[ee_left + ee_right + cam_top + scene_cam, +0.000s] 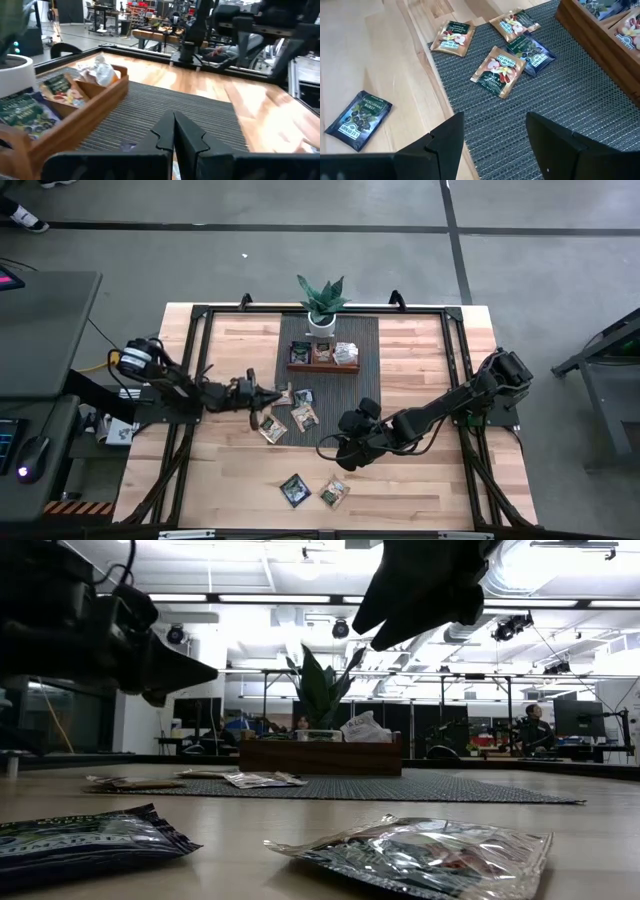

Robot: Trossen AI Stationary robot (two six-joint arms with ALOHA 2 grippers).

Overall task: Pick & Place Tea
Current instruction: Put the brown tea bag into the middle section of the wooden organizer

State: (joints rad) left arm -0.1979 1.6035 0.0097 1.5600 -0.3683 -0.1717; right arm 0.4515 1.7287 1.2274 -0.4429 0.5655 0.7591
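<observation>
Left dark gripper (268, 394) pinched shut, empty, over mat edge by tan square tea sachets (498, 71); right dark gripper (492, 135) jaws half open, empty.

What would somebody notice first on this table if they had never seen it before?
Probably the green plant at the table's far edge, with the wooden tray holding tea just in front of it. Then the tea packets scattered over the dark mat and bare wood, with the shut left claw and the open right claw poised beside them.
</observation>
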